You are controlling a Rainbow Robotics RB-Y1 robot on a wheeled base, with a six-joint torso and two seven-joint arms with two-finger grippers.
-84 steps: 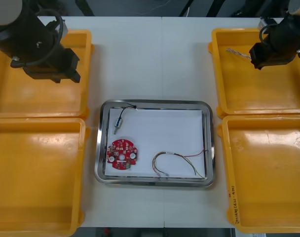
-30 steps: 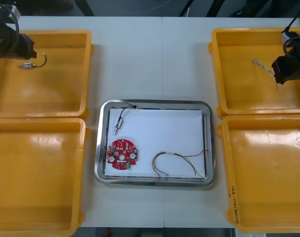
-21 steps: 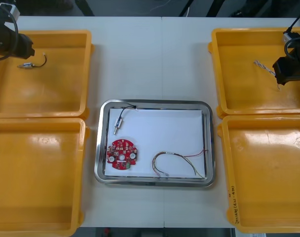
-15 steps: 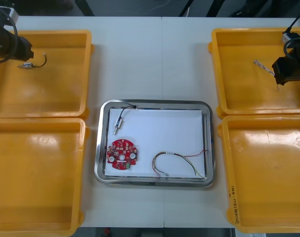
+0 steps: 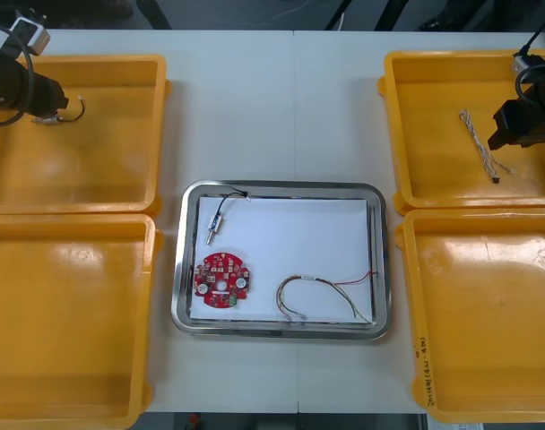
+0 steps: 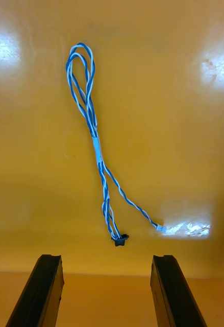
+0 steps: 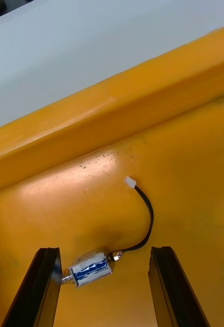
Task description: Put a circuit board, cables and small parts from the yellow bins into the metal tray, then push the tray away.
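Bare tray [image 5: 281, 186] floor between black cable [image 5: 220, 211] and red-yellow cable [image 5: 308, 279]

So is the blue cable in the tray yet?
Not yet. The blue cable lies in the far right bin, just beyond the open right gripper.

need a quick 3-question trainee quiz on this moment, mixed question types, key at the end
1. True or false: the right gripper is shut on the twisted blue and white cable.
2. Over which yellow bin is the left gripper? A) the far left bin B) the near left bin C) the near right bin
3. How many things lie in the metal tray?

Key
1. False: its fingers stand open, short of the cable.
2. A
3. Three: circuit board, red and yellow cable, small metal part.
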